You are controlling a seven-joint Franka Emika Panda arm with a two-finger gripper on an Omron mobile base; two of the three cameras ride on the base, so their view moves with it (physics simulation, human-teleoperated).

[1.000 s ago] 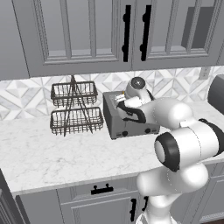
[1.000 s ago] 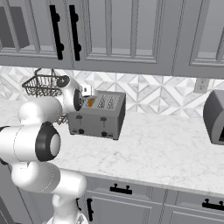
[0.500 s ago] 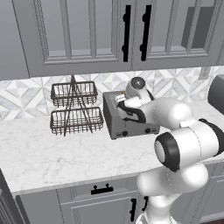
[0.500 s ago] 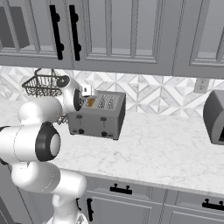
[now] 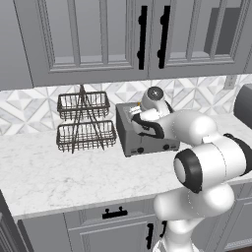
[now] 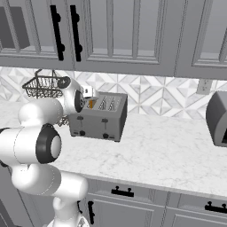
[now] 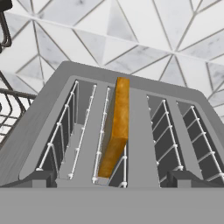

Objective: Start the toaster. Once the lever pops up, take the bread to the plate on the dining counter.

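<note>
The gripper (image 6: 90,93) is hovering just above the top of the toaster (image 6: 98,117), jaws spread wide and gripping nothing, and the hand view is looking straight down into the slots. The bread (image 7: 116,127) is standing on edge in the second slot from the left in that view, its golden crust poking up above the wire guides, so it is looking like the slice is riding high and the pick-up step is the one in hand. The wire basket rack (image 5: 82,121) is sitting just left of the toaster on the marble worktop (image 5: 64,170), and the tiled backsplash (image 7: 144,37) is running along behind. Next, the spread fingers are needing to drop either side of that slice, pinch it and lift it straight up, clear of the guides, ahead of any drive to the plate.
</note>
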